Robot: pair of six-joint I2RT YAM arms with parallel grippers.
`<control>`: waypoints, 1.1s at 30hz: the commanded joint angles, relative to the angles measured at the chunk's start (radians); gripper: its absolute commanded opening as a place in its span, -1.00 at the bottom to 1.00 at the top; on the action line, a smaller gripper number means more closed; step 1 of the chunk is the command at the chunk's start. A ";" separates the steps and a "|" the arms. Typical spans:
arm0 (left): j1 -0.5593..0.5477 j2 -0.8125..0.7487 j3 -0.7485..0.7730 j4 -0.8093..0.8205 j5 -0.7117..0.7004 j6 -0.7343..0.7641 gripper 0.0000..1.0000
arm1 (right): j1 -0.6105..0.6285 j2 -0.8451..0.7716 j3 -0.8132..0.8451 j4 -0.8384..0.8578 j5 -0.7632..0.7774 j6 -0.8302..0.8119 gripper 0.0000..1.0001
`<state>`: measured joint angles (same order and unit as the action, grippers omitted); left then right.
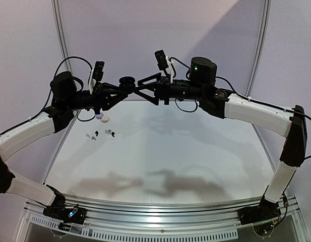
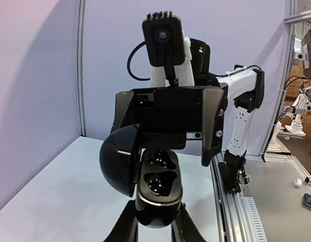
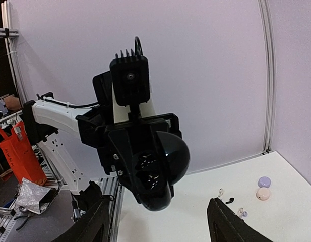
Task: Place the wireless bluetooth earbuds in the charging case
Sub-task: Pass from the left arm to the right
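Left wrist: glossy black open case (image 2: 155,204)

Rear overview, opposed wrist views sharing case (image 2: 156,199)

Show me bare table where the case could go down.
Free: the table, middle and right, from the buds across to the right arm. Crowded: far-left corner, where buds and two small pucks cluster.

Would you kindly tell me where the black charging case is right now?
The black charging case hangs mid-air at the far centre of the top view, gripped in the left tool, just left of the right tool.
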<state>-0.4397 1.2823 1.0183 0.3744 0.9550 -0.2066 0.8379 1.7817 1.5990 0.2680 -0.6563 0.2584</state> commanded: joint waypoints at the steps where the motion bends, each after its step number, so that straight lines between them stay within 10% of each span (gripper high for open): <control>1: 0.030 -0.020 -0.018 0.031 -0.046 -0.045 -1.00 | 0.004 0.003 -0.028 0.037 0.014 0.004 0.36; 33: 0.032 -0.002 -0.037 0.122 0.021 -0.051 -1.00 | 0.028 0.156 0.104 0.185 -0.089 0.099 -0.20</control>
<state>-0.3992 1.2682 0.9813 0.4820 0.9611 -0.2489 0.8581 1.9198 1.6764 0.4068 -0.7136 0.3389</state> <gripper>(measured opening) 0.210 0.406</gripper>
